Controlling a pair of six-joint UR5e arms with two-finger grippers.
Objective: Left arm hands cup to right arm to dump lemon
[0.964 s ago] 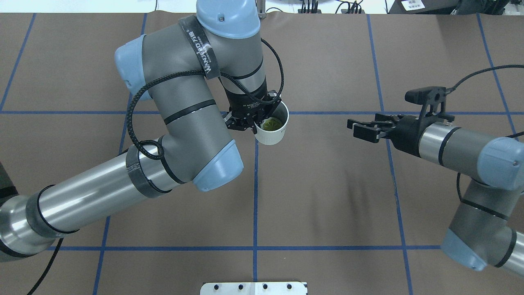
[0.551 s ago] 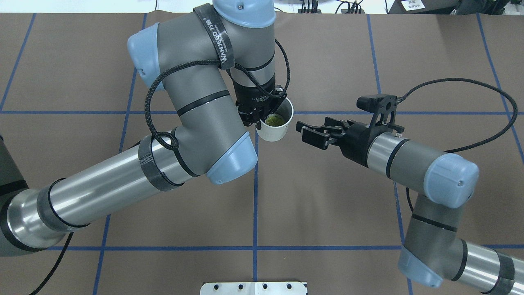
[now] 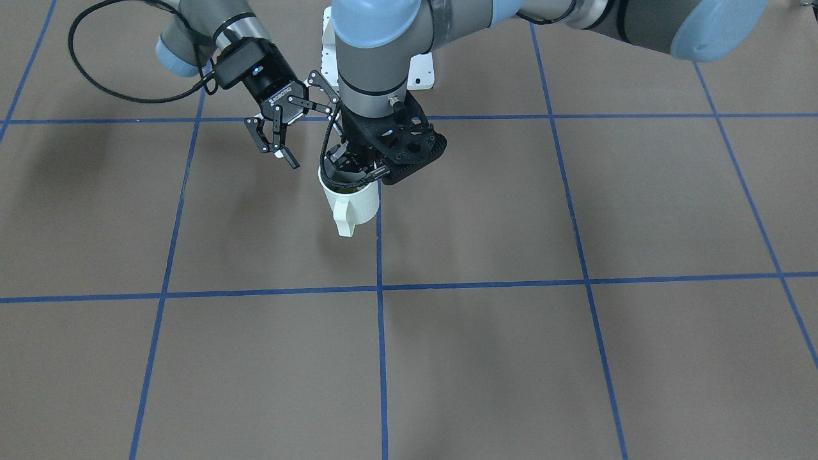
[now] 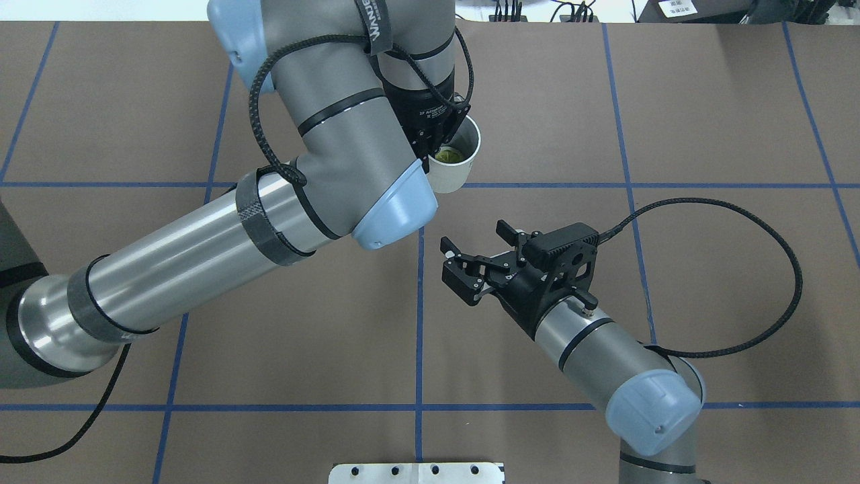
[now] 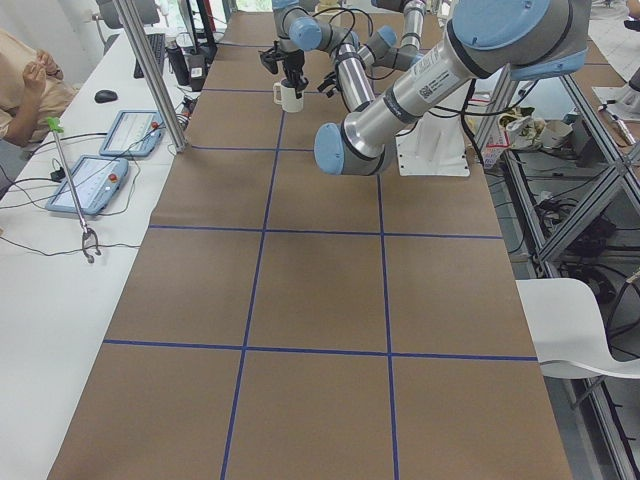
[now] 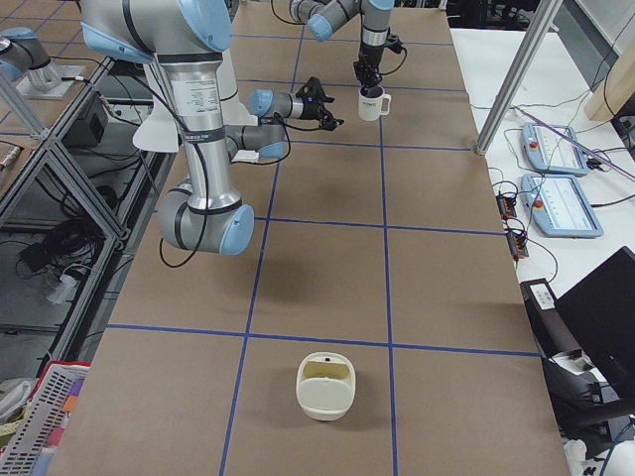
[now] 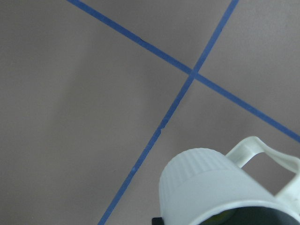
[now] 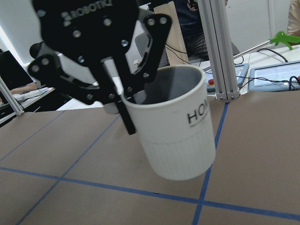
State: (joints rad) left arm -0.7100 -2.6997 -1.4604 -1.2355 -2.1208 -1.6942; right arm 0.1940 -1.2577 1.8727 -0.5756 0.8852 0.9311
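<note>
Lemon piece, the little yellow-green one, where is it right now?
In the overhead view the small yellow-green lemon piece lies inside the white ribbed mug, gripped at its rim by the left arm's hand, near the top centre.

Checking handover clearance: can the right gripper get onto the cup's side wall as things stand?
Probably yes. The right gripper is open and faces the cup, whose near wall is bare; the left gripper pinches only the rim, and the handle points away.

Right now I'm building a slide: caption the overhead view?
Left gripper holds the cup with the lemon inside; right gripper hovers nearby, fingers open.
</note>
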